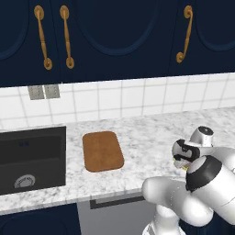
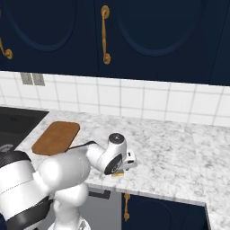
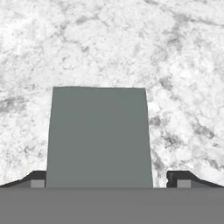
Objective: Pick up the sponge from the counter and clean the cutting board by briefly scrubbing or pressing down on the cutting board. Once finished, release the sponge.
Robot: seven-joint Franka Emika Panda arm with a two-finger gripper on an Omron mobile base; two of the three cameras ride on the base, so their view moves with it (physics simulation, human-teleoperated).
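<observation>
1. Arm folded low over the front of the counter (image 1: pixel 151 137), elbow bulging toward the cameras, wrist bent so the hand points straight down at the marble.
2. Gripper (image 3: pixel 107 181) down over the sponge (image 3: pixel 99 135); hand view looks onto the sponge's grey-green scouring top, which sits square between the two dark fingertips (image 3: pixel 37 178).
3. Jaws spread wide, one tip on each side of the sponge, each just outside its edge. Whether they touch its sides cannot be told; no squeeze visible.
4. Sponge lies flat on the counter, near the front edge. In the right base view a sliver of its yellow body (image 2: pixel 118 174) peeks out below the hand; in the left base view a yellow bit (image 1: pixel 183 168) shows under the wrist.
5. Cutting board (image 1: pixel 102 150) lies flat on the counter well to the left of the hand, just beside the black sink basin (image 1: pixel 31 158), bare on top.
6. Behind: white tiled wall (image 1: pixel 128 98), navy cabinets (image 1: pixel 114 36) with brass handles above.
</observation>
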